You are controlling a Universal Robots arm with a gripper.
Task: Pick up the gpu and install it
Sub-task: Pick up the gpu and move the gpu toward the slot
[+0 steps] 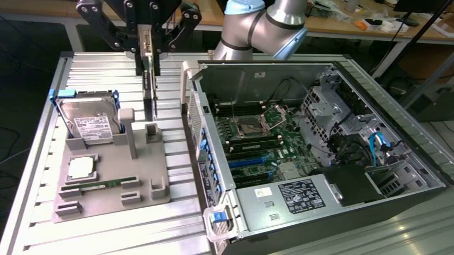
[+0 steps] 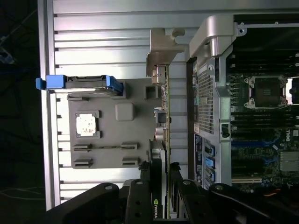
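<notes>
The arm (image 1: 264,26) bends down from the far side, its pincer (image 1: 150,53) pinching the gpu (image 1: 150,90), a thin dark card held edge-on above the worktop (image 1: 99,64), just beside the computer case (image 1: 397,175).

The table (image 1: 106,234) is ribbed silvery metal with a dull brushed sheen. At the lower left of the frame, the holder (image 1: 142,167) is smooth matt grey plastic. The hard drive (image 1: 89,119) has a glossy metal face, a white paper label and a blue plastic frame. At the upper left, the tool (image 1: 149,53) is matt black. The gpu (image 1: 150,90) looks dark and matt, with a pale metal edge. The computer case (image 1: 262,79) is grey sheet metal, faintly reflective inside. The arm (image 1: 266,21) is smooth silvery metal.
</notes>
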